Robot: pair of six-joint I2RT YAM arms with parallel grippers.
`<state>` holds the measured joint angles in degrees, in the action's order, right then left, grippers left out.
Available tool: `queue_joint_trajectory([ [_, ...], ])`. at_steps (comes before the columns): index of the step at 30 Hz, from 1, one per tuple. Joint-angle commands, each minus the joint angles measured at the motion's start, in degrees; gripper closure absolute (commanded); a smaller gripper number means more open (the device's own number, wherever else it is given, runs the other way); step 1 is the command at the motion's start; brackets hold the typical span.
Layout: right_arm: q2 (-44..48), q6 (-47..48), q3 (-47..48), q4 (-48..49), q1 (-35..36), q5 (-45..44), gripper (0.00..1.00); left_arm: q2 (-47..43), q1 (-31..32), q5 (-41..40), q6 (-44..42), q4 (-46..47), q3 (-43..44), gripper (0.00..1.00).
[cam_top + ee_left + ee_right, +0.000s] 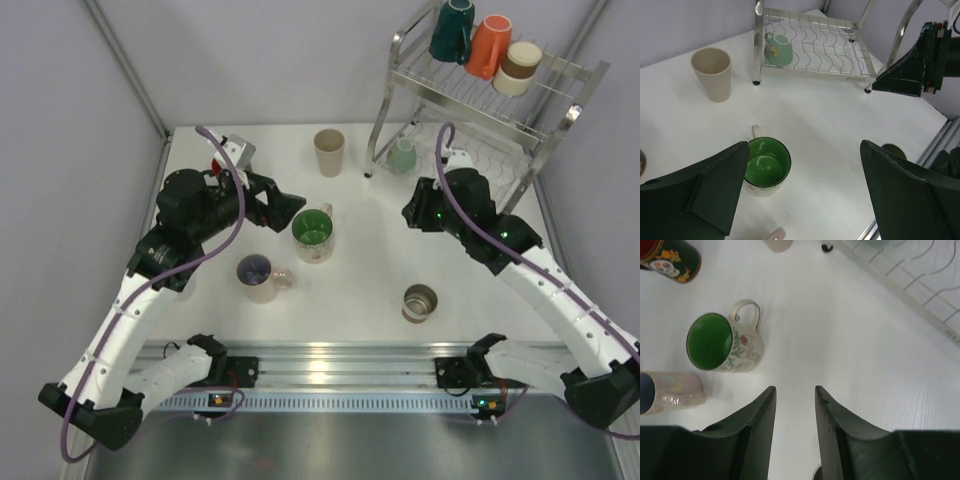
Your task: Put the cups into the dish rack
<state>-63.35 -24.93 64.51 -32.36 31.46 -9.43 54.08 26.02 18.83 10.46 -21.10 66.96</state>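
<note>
Four cups (488, 46) sit in the dish rack (480, 100); five stand on the worktop (370, 270).
The left pincer (804, 149) gapes wide beside the green-lined mug (313, 232). The right pincer (795, 390) is narrowly parted and empty. Three cups are racked on top, the mint cup (403, 155) below.

Cups in view: 9. dish rack (575, 110): 1, two tiers. In it 4: dark teal cup (452, 30), orange cup (488, 45), white-and-brown cup (520, 67), mint cup (403, 155). On table (380, 270) 5: beige tumbler (329, 152), green-lined mug (313, 232), pinkish cup (260, 277), steel cup (419, 302), dark floral mug (670, 257). Grippers 2: left gripper (805, 144), right gripper (795, 388)
</note>
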Motion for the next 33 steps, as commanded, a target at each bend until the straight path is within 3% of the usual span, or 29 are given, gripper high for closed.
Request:
queue_joint_trajectory([
  [1, 3.1, -4.6, -2.9, -11.7, 2.9, -0.3, 0.62, -0.7, -0.1, -0.8, 0.3, 1.2, -1.0, 0.02],
  [12, 11.8, -10.6, -11.4, -23.2, 10.3, 3.3, 0.59, 1.4, 0.0, 0.3, 3.3, 1.2, -2.4, 0.05],
  [19, 14.4, -14.2, -17.3, -19.5, 16.4, 4.6, 0.56, 1.6, -0.1, 0.2, 4.3, 1.2, -2.7, 0.06],
  [21, 13.3, -14.2, -19.0, -17.4, 18.0, 6.4, 0.55, 1.7, 0.0, 0.1, 4.4, 1.2, -2.7, 0.06],
  [33, 4.2, -13.0, -18.6, -17.0, 22.0, -3.6, 0.56, 1.2, 0.0, 0.1, 4.6, 1.2, -1.8, 0.07],
])
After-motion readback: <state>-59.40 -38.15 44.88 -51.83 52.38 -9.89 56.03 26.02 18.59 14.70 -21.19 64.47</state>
